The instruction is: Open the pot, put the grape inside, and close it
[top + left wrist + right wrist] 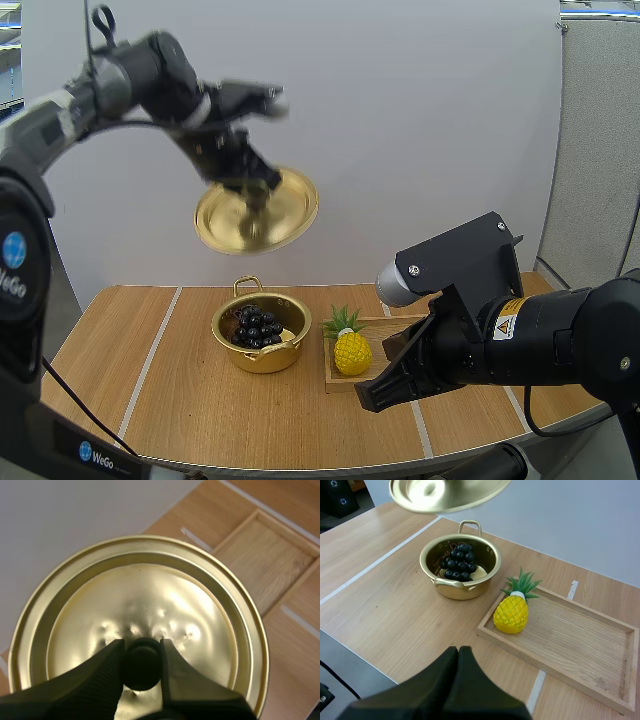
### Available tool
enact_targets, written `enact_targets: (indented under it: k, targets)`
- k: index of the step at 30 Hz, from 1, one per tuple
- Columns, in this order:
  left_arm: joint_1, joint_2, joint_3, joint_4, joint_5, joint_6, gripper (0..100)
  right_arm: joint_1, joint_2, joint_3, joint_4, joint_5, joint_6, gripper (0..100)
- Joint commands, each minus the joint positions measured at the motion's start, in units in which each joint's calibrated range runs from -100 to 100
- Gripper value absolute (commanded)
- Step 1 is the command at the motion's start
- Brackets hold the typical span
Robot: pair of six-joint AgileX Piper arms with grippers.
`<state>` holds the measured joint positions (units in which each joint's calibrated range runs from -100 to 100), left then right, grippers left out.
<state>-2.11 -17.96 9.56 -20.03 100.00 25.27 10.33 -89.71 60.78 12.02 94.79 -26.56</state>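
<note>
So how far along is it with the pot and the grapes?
Nearly finished. Done: the pot is open and the grapes lie inside it. In hand: the left gripper pinches the lid by its knob, in the air over the pot. Left: lowering the lid onto the pot. The right gripper holds nothing.

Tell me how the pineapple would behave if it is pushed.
The pineapple lies on its side on a rounded body, so it would probably roll. The tray rim should stop it. Its glossy skin looks like plastic, likely light.

lid [290, 207] gold | pot [264, 358] gold | grapes [257, 326] black | pineapple [352, 353] yellow, green crown | tray [580, 645] pale wood
</note>
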Motion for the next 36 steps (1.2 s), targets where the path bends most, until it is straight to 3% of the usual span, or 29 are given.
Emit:
enact_targets:
  k: [1, 17, 36]
  targets:
    - [-0.09, 3.78, 12.02, -0.45, 0.00, 5.06, 0, -0.23, -0.56, 0.02, 0.17, 0.13, -0.64, 0]
    - [-0.09, 15.90, 16.19, -0.33, -22.17, 7.39, 0, -0.23, -0.56, 0.02, 0.17, 0.29, -0.64, 0]
    - [-0.09, 24.34, 10.22, -0.87, -19.62, 7.88, 0, -0.27, -0.56, 0.02, 0.17, 0.90, -0.64, 0]
